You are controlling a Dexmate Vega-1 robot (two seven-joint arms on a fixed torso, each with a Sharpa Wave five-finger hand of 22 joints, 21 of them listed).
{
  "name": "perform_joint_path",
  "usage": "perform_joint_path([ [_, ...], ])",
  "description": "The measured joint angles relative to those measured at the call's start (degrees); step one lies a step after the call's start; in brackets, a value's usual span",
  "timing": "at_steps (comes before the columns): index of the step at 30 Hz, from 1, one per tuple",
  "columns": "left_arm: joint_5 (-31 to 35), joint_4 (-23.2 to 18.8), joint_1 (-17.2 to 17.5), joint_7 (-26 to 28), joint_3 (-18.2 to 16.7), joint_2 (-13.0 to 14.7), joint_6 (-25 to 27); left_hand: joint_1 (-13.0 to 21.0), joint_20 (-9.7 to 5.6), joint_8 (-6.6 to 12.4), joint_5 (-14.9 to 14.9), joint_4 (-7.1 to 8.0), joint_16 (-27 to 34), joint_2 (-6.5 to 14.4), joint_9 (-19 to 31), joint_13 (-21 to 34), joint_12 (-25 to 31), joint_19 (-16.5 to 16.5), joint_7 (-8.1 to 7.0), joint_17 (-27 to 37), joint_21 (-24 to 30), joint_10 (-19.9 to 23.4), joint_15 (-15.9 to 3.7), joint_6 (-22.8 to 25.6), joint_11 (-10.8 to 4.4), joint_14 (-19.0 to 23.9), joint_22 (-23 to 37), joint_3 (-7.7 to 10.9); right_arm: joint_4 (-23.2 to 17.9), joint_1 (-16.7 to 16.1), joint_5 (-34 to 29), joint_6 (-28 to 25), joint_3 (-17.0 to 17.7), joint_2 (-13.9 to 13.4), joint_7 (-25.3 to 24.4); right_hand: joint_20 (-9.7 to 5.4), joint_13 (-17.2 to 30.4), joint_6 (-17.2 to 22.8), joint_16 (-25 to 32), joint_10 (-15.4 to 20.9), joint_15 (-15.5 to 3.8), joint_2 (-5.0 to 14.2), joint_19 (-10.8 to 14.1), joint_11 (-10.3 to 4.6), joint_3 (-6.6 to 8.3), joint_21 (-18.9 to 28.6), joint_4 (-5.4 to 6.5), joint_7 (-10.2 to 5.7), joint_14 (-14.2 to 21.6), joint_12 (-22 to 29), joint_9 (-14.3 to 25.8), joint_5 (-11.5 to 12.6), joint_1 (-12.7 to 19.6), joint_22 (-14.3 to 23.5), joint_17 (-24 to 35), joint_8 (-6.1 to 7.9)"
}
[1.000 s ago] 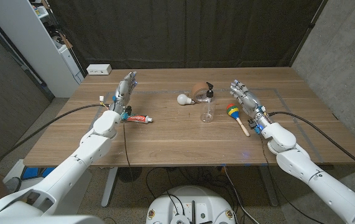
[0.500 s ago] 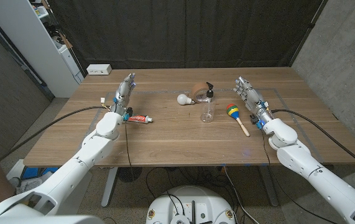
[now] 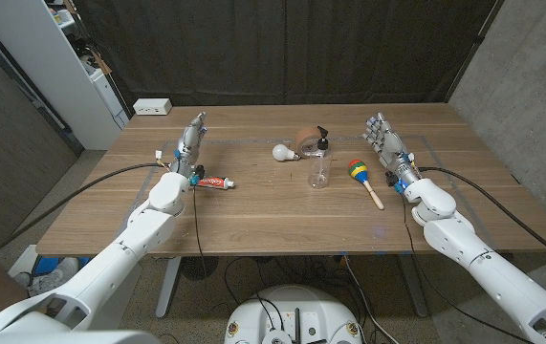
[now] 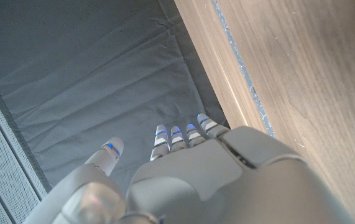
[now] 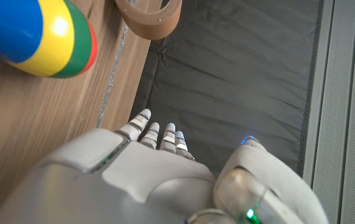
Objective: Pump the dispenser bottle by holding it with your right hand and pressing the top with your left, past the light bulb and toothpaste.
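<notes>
Dispenser bottle (image 3: 321, 162), clear with a black pump top, stands upright near the middle of the wooden counter (image 3: 282, 215), touched by neither robot hand. Just behind it lies a roll of brown tape (image 3: 307, 138), and a white light bulb (image 3: 281, 152) lies on the counter just beside the bottle, on the robot's left of it. Farther to that side, well apart, a toothpaste tube (image 3: 213, 182) lies flat near the left robot hand (image 3: 192, 139), which is raised above the counter with its fingers straight and close together, holding nothing. On the other side of the bottle a maraca (image 3: 363, 178) with a striped head of red, green, yellow and blue and a wooden handle lies between the bottle and the right robot hand (image 3: 383, 141). That robot hand is held up near the counter's far right part, fingers extended and slightly spread, also holding nothing. A white power strip (image 3: 152, 106) sits at the far left corner, and a dark curtain (image 3: 282, 48) hangs behind the counter.
</notes>
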Motion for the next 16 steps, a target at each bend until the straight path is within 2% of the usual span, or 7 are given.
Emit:
perform_joint_path([
  [1, 0.0, 0.0, 0.0, 0.1, 0.0, 0.0, 0.2, 0.0, 0.12, 0.0, 0.0, 0.07, 0.0, 0.0, 0.0, 0.0, 0.0, -0.1, 0.17, 0.0, 0.0, -0.2, -0.17, -0.3, 0.2, -0.2, 0.0, -0.07, 0.2, 0.1, 0.0, 0.0, 0.0, 0.2, 0.0, 0.02, -0.2, 0.0, 0.0, 0.0, 0.0, -0.36, 0.0, 0.0, -0.09, 0.0, 0.09, 0.0, 0.0, 0.0, 0.0, 0.0, -0.9, 0.0, 0.0, -0.11],
  [5, 0.0, -1.5, 0.6, 0.7, 0.0, 0.4, 1.3, 0.0, 0.03, 0.0, 0.0, 0.51, 0.0, 0.0, -0.1, 0.0, 0.0, -2.1, 0.97, 0.3, -0.2, -2.5, -0.07, -2.8, 0.92, -2.2, 0.0, -0.84, 1.7, 0.7, 0.8, 0.1, 0.2, 1.4, -0.2, 0.12, -1.0, 0.0, 0.0, 0.0, -0.2, 0.6, -1.2, 0.0, -0.27, -0.3, 0.39, 0.63, -0.2, -0.1, 0.0, 0.0, -1.8, 0.0, -0.3, -0.62],
  [7, 0.0, -1.9, 0.7, 0.8, 0.0, 0.5, 1.5, 0.0, 0.04, -0.22, 0.0, 0.87, 0.0, 0.0, -0.1, 0.0, 0.0, -3.0, 1.47, 0.3, -0.2, -4.1, -0.07, -4.7, 1.15, -2.9, 0.0, -1.21, 2.3, 1.0, 1.1, 0.3, 0.3, 1.8, -0.2, 0.13, -1.4, 0.2, 0.0, 0.0, -0.4, -0.13, -1.5, 0.0, -0.33, -0.3, 0.45, 0.84, -0.4, -0.2, 0.0, 0.3, -2.5, 0.0, -0.5, -0.66],
  [10, 0.0, -2.4, 1.0, 0.8, 0.0, 0.6, 1.7, 0.0, 0.03, -0.22, 0.0, 1.08, 0.0, 0.0, -0.1, 0.0, 0.0, -4.6, 2.12, 0.3, -0.2, -6.1, -0.06, -7.0, 1.37, -2.9, 0.0, -1.77, 3.7, 1.6, 1.7, 0.5, 0.5, 2.6, -0.1, 0.34, -1.8, 0.2, -0.2, -0.2, -0.38, 0.47, -1.7, 0.22, -0.32, -0.3, 0.93, 1.24, -0.4, -0.2, 0.0, 0.5, -3.1, 0.0, -0.5, -1.12],
  [16, 0.0, -2.5, 1.4, 0.5, 0.0, 0.7, 1.7, -0.9, 0.12, -0.22, 0.0, 2.1, 0.0, -0.5, -0.1, 0.0, -0.2, -7.2, 2.4, 0.5, -0.2, -7.2, -0.03, -10.4, 1.66, -3.0, 0.0, -3.29, 5.5, 2.4, 2.6, 0.6, 0.6, 3.7, 0.3, 0.33, -2.6, 0.1, -0.2, -0.5, -0.37, 0.69, -2.1, 0.46, -0.56, -0.3, 1.16, 1.34, -1.3, -0.2, 0.0, 0.5, -4.6, 0.0, -0.8, -1.49],
])
